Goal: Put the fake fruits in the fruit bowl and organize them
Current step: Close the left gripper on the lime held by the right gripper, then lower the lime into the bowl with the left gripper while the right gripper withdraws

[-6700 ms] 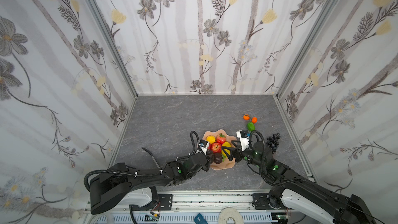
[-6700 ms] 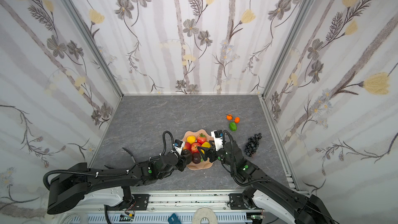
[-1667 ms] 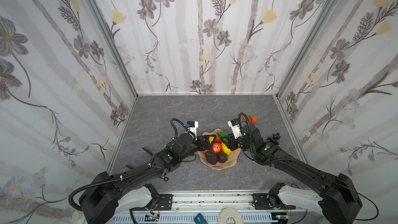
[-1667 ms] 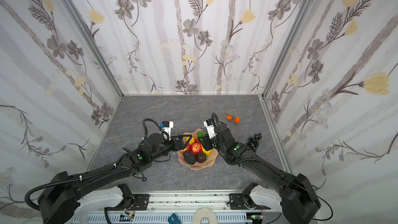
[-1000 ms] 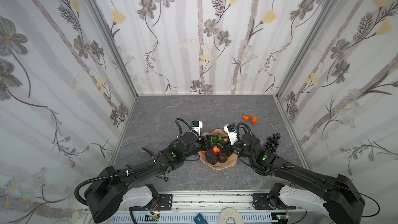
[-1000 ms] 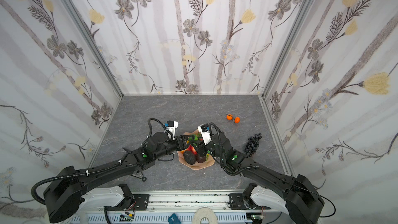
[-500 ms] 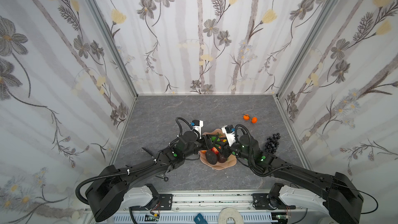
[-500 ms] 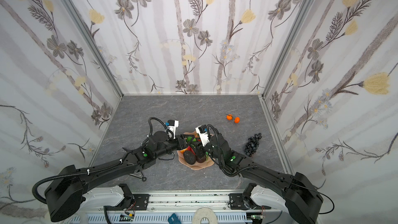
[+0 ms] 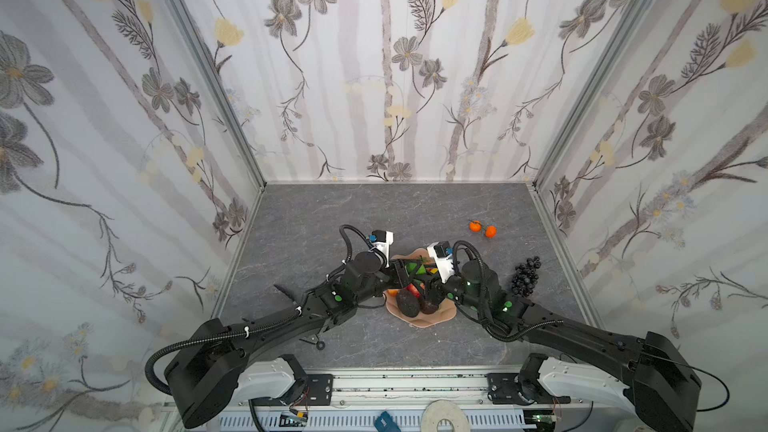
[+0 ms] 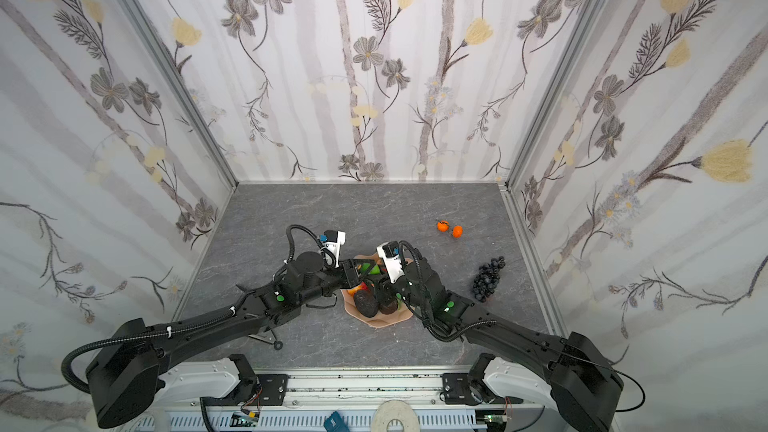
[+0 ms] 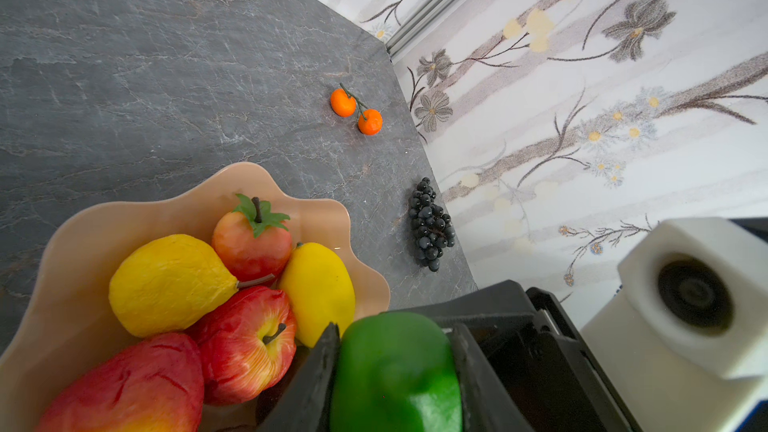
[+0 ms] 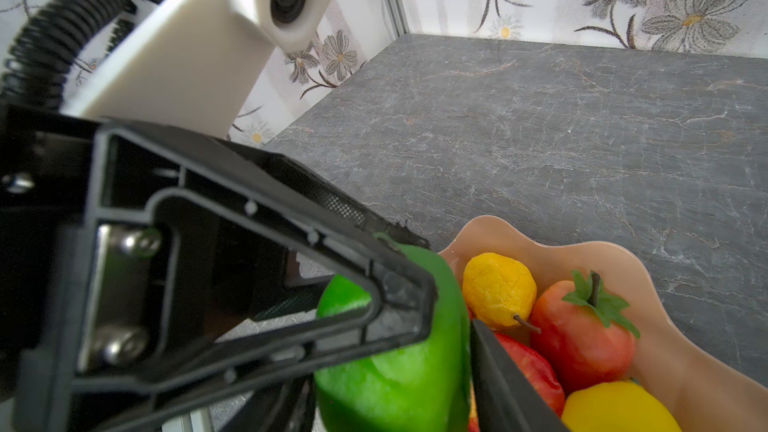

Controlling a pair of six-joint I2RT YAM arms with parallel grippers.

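Nearest the robot's base, the wide, shallow peach-pink bowl w/ wavy petal rim [image 9: 436, 317] sits on the grey stone-look tabletop [image 9: 374, 218], approx. mid-table. At its near side lie two dark rough-skinned avocados [image 9: 408, 302], side by side & touching. Behind them, per the left wrist view, the bowl holds a large red fruit w/ orange streaks [image 11: 124, 388], a glossy red apple [image 11: 245, 347], a yellow pear w/ brown stem [image 11: 166, 284], a smooth yellow lemon [image 11: 318, 288] & a red-orange tomato w/ green leafy top. All are packed together, touching.

Over the bowl both arms meet. The left gripper [image 11: 392, 332] is clamped on the glossy green lime [image 11: 395, 376], w/ a black finger against each side. The right gripper [image 12: 395, 351] comes at the same lime from the opposite side. One finger [image 12: 503, 371] shows on each side of the lime, one of them partly hidden; gripping or apart: can't tell.

Farther out, right of the bowl & well apart from it, the black-purple grape bunch [image 9: 525, 276] lies on the table near the right wall. Farthest, two tiny oranges on one stem [image 9: 482, 229] lie toward the back right, apart from bowl & grapes.
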